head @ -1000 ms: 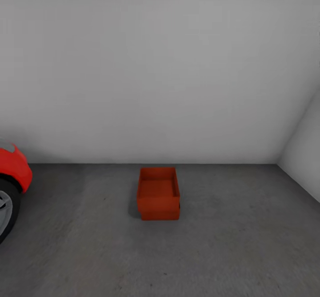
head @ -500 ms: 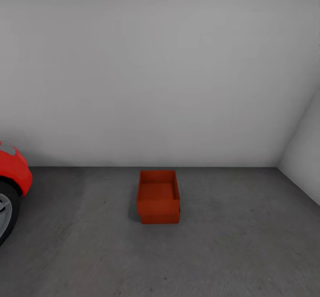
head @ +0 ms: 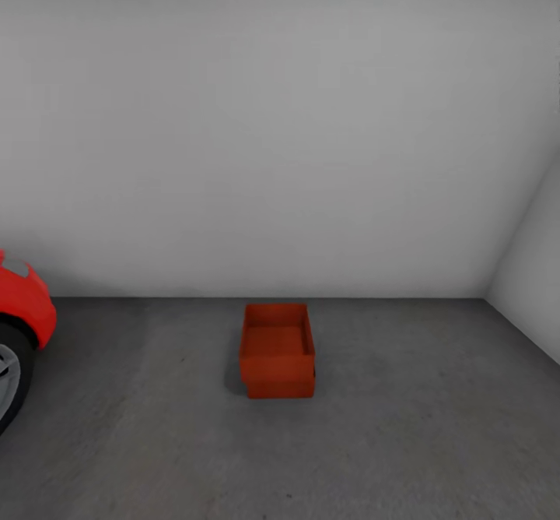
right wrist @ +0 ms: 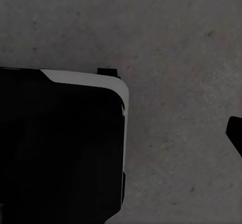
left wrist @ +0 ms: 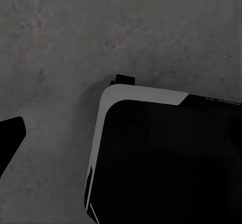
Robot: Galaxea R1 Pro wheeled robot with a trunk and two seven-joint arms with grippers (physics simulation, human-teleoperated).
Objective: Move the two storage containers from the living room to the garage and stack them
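**Two bins stacked on the garage floor, grippers mostly out of sight**

In the head view, the two red-orange bins (head: 277, 351) sit on the dark grey concrete floor (head: 404, 426), one set in or on top of the other. The seam between them shows as a step across the near wall, with the lower bin's edge peeking out just under the upper one. How deep the upper bin sits inside the lower I cannot tell, since the near wall hides it. The upper bin is open at the top and its inside looks bare.

The stack stands near the foot of the white back wall (head: 280, 131), a little apart from it. Well to the left of the bins a red car (head: 23, 302) is cut off by the picture's edge: only a curved piece of bodywork and part of a dark wheel (head: 9, 368) show. To the right of the bins a second white wall (head: 537, 271) meets the back wall in a corner.

The left wrist view looks down on mottled concrete and a black, grey-edged part of the robot's own body (left wrist: 166, 158); a dark fingertip (left wrist: 10, 133) juts in at the edge. The right wrist view gives the same kind of scene, with a sliver of one fingertip (right wrist: 236, 133). From so little, I cannot tell whether either gripper is spread or closed.
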